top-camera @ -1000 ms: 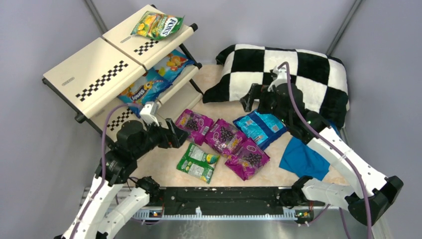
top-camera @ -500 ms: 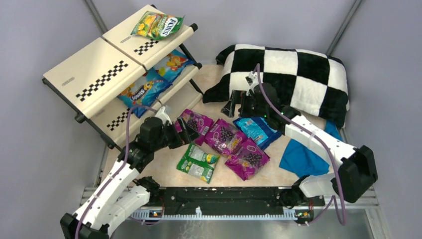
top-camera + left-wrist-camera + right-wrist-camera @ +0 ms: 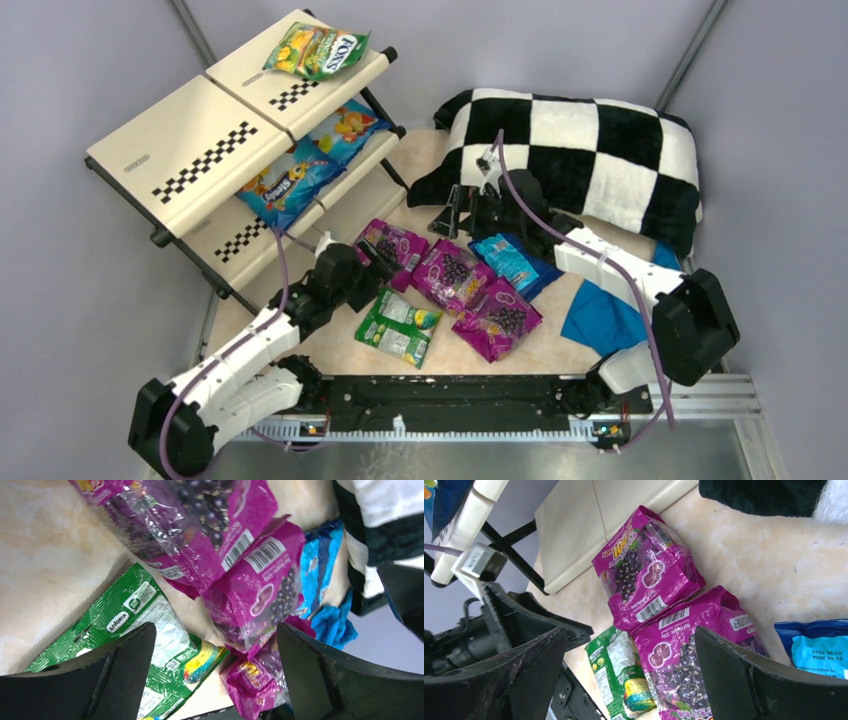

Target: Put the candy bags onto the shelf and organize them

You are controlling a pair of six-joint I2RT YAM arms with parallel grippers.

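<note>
The left pincer (image 3: 372,262) is seen wide open and empty, low over the tabletop (image 3: 415,165), at the end of an arm stretched forward. The nearest magenta bag (image 3: 395,248) lies just ahead of its jaws, with the long axis slanted across the gap. The green-white bag (image 3: 398,325) lies just beside it. The right pincer (image 3: 462,212), equally spread and empty, is hung beyond the magenta bags, its arm bent across by the pillow (image 3: 590,150). The left is judged the nearer. The shelf (image 3: 200,150), already loaded with bags, is found to the left pincer's left.
</note>
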